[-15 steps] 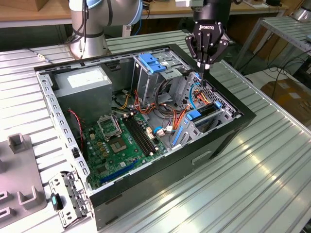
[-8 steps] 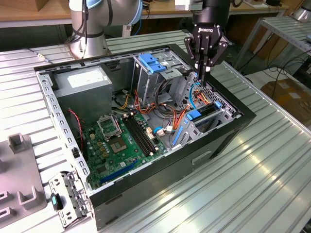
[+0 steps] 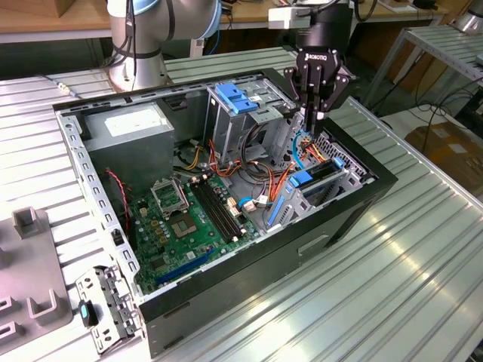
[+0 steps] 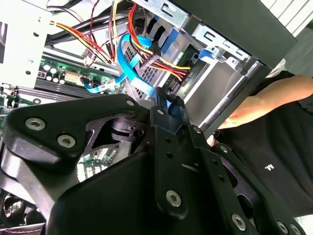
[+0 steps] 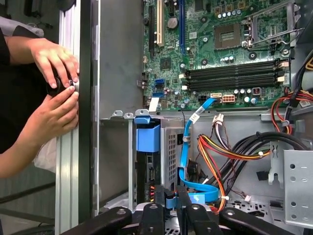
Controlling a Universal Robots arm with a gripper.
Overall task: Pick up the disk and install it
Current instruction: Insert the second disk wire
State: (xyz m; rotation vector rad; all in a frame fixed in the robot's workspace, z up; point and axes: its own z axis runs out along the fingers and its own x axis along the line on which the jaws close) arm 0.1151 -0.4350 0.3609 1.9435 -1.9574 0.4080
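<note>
The black computer case (image 3: 355,219) sits on a ribbed silver counter (image 3: 423,264), with a green motherboard (image 3: 177,226) at lower centre of the exterior view. Blue plastic brackets (image 3: 238,98) and red, yellow and orange wires (image 3: 253,177) show inside, beneath the black tool (image 3: 313,113). A light blue cable (image 5: 186,156) runs down the first wrist view's centre.

The fingertips of the end effector (image 3: 315,121) are visible in the exterior view above the cables (image 3: 302,147), a small gap apart. In the second wrist view the end effector body (image 4: 161,186) blocks much of the case interior, and the person's arm (image 4: 274,98) is cut off by the frame edge. In the first wrist view the hands (image 5: 56,83) are cropped at the edge, and the small dark object (image 5: 55,84) held between them cannot be identified.
</note>
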